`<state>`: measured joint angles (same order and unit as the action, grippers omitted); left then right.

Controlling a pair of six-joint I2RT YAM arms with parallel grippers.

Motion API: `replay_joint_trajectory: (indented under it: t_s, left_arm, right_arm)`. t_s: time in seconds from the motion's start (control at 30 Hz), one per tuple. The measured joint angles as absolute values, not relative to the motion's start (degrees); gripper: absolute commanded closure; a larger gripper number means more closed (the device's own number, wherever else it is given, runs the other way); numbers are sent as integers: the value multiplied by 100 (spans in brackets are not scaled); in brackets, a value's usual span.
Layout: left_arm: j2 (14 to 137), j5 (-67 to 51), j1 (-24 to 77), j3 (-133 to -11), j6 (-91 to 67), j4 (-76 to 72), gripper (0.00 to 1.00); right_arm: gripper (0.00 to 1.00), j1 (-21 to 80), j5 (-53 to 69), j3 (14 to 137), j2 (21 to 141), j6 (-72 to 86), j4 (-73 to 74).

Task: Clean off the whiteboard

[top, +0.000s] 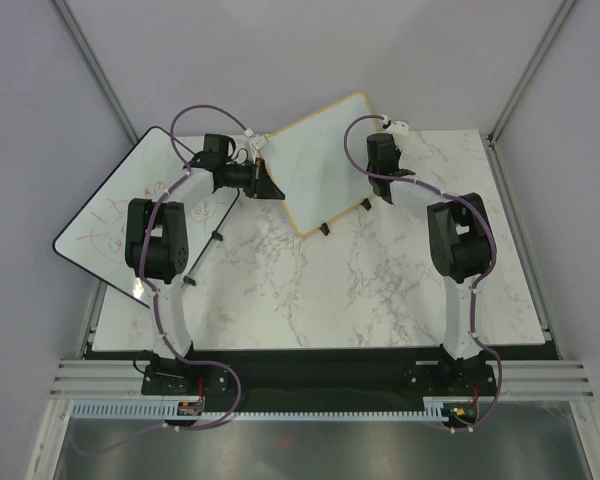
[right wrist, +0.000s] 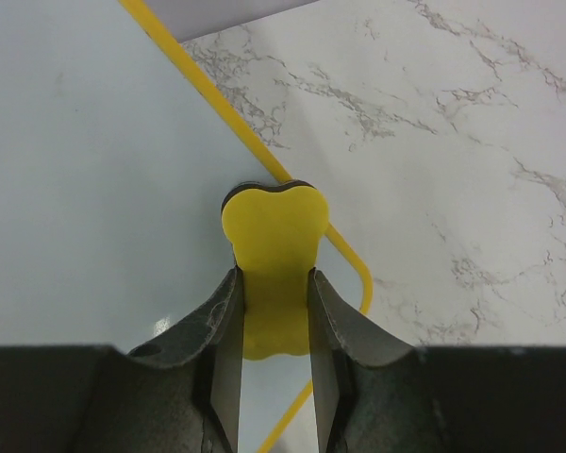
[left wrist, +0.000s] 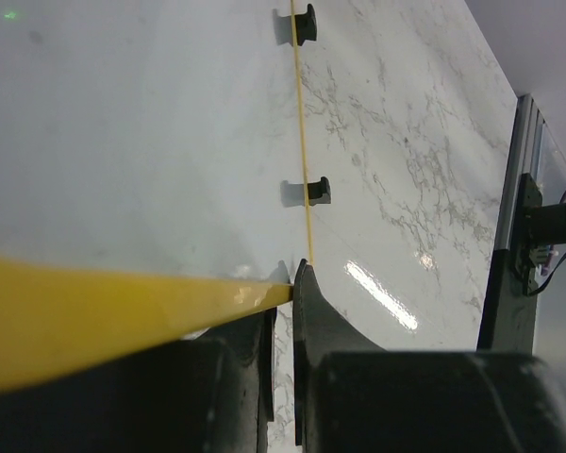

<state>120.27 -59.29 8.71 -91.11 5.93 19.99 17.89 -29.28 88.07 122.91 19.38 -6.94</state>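
White marble counter with two boards

The counter (top: 380,290) fills the middle of the top view. A yellow-framed whiteboard (top: 320,160) sits at upper centre, tilted, its black feet (top: 325,229) on the marble. A larger whiteboard (top: 110,230) with red scribbles lies at upper left, overhanging the counter's left edge.

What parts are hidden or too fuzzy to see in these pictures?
1. Top view: the eraser hides under the right gripper.
2. Top view: the left arm covers part of the big board, and its red scribbles are too small to read.
3. Left wrist view: the whiteboard frame is blurred up close.
4. Right wrist view: the picture edges cut off most of the whiteboard.
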Motion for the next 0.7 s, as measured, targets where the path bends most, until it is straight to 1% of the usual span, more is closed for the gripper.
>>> replay_joint_trajectory:
  t_s: [0.1,0.3,0.43,0.5,0.6,0.7]
  left_arm:
    - [12027,-5920,871,-9111,596,1973,98]
    - [12027,-5876,871,-9109,604,1968,98]
    - [12020,-5859,878,-9098,685,1966,98]
    - [12007,-5857,884,-9094,696,1968,98]
    - [12001,-5857,880,-9089,692,1981,98]
    - [12001,-5861,875,-9089,683,2001,98]
  right_arm:
    - [100,1787,-2943,9148,12374,1850,-451]
    - [100,1776,-2574,11404,13144,1708,-200]
    - [100,1802,-2147,12425,13482,1715,-270]
    - [100,1822,-2029,12674,13592,1712,-285]
    - [100,1833,-1892,12693,13642,1719,-283]
    - [100,1844,-1791,12324,13552,1732,-434]
